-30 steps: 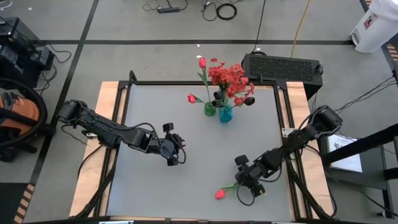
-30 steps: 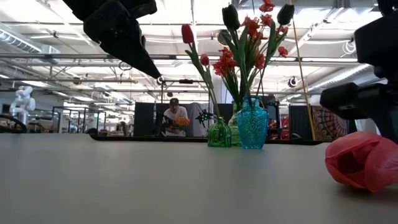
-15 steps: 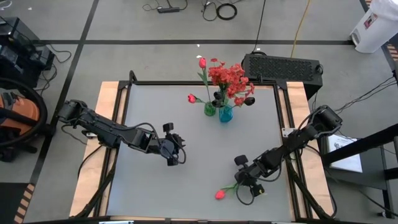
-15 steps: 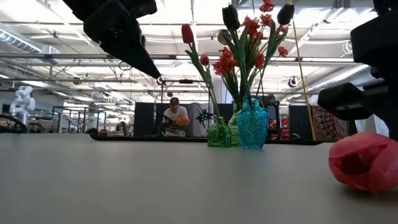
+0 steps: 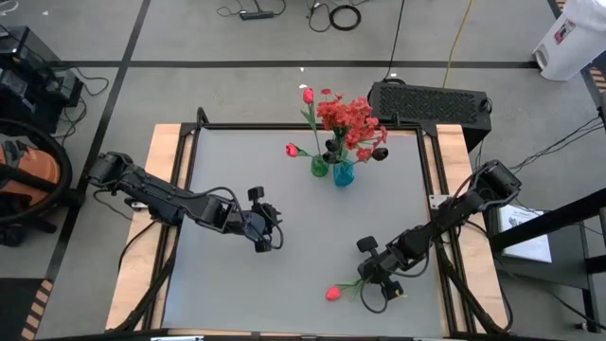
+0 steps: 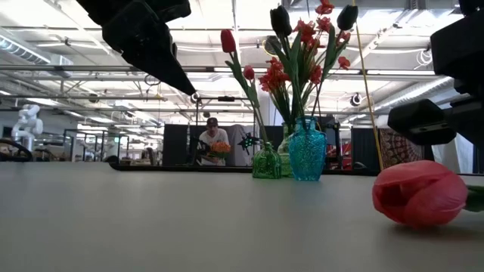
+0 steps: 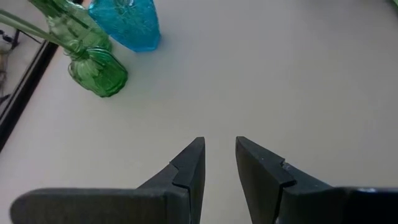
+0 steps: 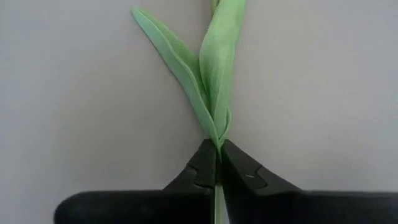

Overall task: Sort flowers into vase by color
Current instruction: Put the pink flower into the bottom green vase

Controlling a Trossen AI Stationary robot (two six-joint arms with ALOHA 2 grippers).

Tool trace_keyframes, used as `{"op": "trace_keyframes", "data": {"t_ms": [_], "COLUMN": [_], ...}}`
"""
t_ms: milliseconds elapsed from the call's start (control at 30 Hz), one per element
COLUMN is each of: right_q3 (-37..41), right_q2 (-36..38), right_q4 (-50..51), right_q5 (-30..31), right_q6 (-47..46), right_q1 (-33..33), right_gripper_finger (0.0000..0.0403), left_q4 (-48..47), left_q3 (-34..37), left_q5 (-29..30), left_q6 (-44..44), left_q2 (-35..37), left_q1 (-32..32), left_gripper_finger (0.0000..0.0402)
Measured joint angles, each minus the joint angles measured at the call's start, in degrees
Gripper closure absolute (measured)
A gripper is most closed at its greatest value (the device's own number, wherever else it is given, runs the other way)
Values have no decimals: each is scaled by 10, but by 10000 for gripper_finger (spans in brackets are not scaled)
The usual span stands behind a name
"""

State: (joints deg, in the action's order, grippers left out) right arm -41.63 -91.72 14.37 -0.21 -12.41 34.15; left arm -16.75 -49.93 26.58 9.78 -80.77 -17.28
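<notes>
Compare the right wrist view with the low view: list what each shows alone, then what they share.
Right wrist view only: the right gripper shut on the tulip's stem, where two green leaves fan out over the bare table.

Low view only: the tulip's red bud lying on the table, the green vase and blue vase with flowers in them, and a person in the room behind.

Both: the one tulip lying on the table, each seeing a different part.
</notes>
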Motion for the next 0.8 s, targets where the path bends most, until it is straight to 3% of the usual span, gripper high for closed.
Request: {"op": "trace_keyframes", "data": {"t_ms": [200, 433, 800], "right_q3": [-31, -89, -129], "right_q2": [-2, -1, 42], "right_q4": [15, 14, 85], "right_q5": [49, 157, 321], "right_q6": [35, 58, 22], "right_q1": [-1, -1, -1], "right_gripper_finger": [402, 402, 403], "left_q4": [0, 13, -47], "left_q3": [0, 0, 0], "left_q5": [25, 85, 230], "left_q6": [3, 14, 28], "left_q2": [0, 0, 13], "left_q1": [0, 0, -14], "left_gripper_finger": [304, 304, 304]}}
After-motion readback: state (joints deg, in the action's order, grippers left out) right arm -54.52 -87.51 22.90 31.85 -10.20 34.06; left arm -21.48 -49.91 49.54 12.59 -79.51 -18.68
